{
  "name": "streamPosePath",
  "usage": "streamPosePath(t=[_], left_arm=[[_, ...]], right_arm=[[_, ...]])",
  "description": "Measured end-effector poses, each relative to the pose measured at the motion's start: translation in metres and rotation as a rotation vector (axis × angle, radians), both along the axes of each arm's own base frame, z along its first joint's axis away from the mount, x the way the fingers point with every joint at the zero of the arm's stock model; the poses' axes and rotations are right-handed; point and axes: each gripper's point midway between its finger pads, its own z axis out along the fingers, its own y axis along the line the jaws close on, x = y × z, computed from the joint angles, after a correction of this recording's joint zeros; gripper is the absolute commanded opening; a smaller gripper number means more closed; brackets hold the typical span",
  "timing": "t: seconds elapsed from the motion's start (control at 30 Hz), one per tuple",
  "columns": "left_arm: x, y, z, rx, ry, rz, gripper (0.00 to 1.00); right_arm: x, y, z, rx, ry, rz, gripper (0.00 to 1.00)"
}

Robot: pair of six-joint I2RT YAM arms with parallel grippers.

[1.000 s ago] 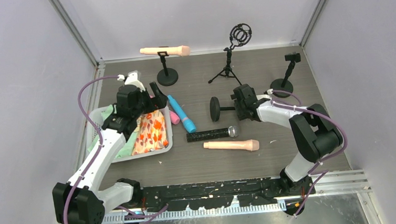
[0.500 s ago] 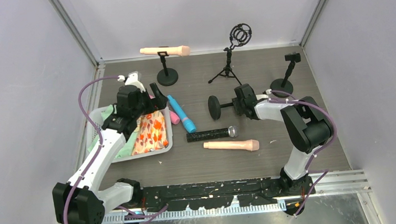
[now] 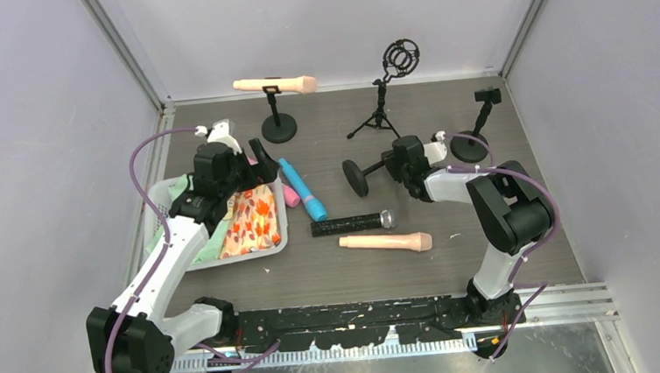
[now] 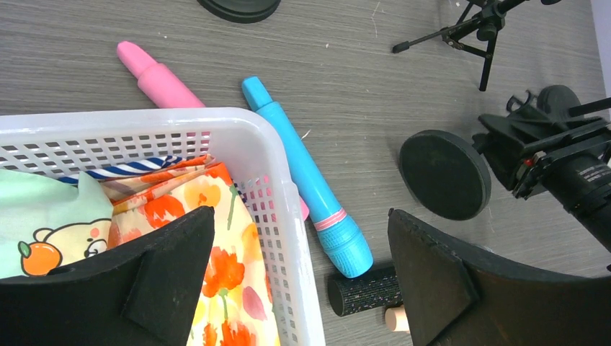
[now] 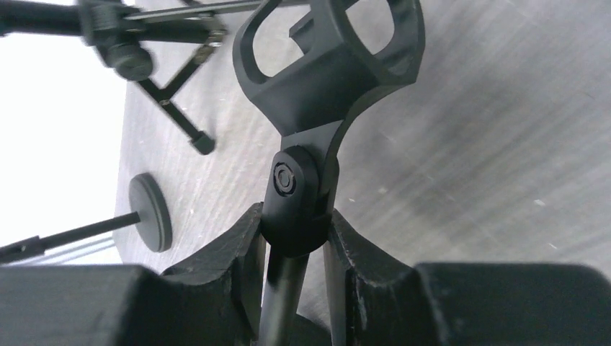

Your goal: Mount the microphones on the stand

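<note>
Right wrist: stand point(image 5: 306, 137) between fingers point(image 5: 216, 270)

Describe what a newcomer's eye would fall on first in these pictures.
Mid-table, the right gripper is clamped on a tipped-over round-base microphone stand, at the joint under its clip. At the back left, a peach microphone sits already mounted on an upright stand. A bright blue microphone lies beside the white basket of patterned cloths.
</note>
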Motion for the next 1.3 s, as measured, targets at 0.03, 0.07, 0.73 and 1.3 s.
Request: streamPosePath(t=[0.03,0.07,0.73,1.3], left_arm=[[0.000,0.000,0.000,0.000,0.001,0.000,0.91],[0.000,0.000,0.000,0.001,0.002,0.000,0.91],[-0.004,0.008,0.010,0.008,-0.031,0.033,0.92],[-0.007,0.010,0.006,0.014,-0.025,0.040,0.92]], right_arm=[[0.004,0.001,0.005,-0.015,-0.027,0.019,0.01],[0.007,0.003,0.010,-0.032,-0.056,0.041,0.01],[0.007,0.108,0.088,-0.702,-0.748,0.794,0.04],[-0.020,0.128,0.077,-0.967,-0.819,1.209,0.52]])
